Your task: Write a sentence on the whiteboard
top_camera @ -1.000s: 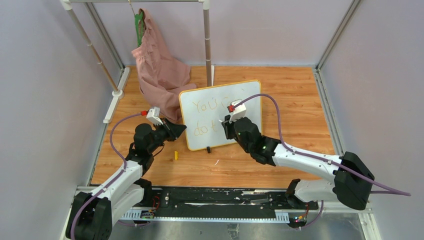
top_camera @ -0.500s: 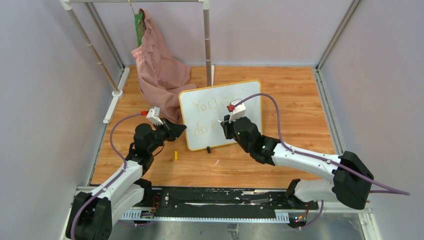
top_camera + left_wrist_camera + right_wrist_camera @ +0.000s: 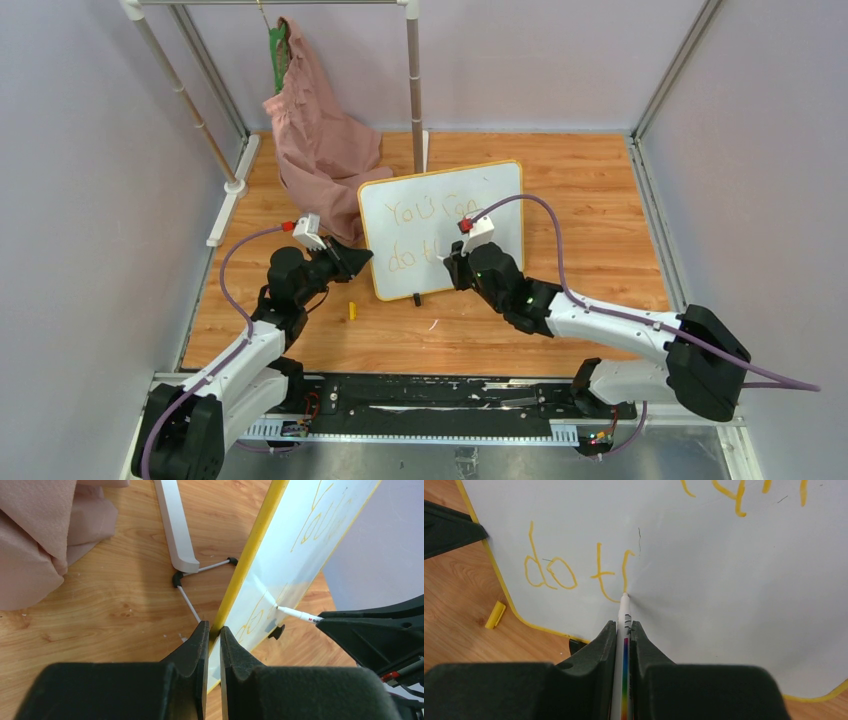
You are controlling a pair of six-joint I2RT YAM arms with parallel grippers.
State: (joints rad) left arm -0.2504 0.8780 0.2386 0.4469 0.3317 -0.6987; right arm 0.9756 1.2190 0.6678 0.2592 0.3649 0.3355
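Note:
The whiteboard (image 3: 500, 190), white with a yellow-orange frame, stands tilted on the wooden floor. My left gripper (image 3: 368, 258) is shut on its left frame edge (image 3: 250, 555). My right gripper (image 3: 449, 262) is shut on a white marker (image 3: 625, 630) with a rainbow stripe; its tip touches the board at the foot of a fresh stroke. The sentence (image 3: 574, 572) in orange-yellow reads "do t" plus one vertical stroke on the lower line, with "You" and part of "can" above (image 3: 430, 210). The marker also shows in the left wrist view (image 3: 297, 614).
A yellow marker cap (image 3: 352, 311) lies on the floor left of the board's black foot (image 3: 417, 298). A pink cloth (image 3: 315, 140) hangs from a white rack (image 3: 414, 80) behind the board. The rack's base (image 3: 175, 530) is near the board's back.
My right gripper has moved slightly down and right, drawing a vertical stroke after the "t". More of the top line is now uncovered. The left arm has not moved.

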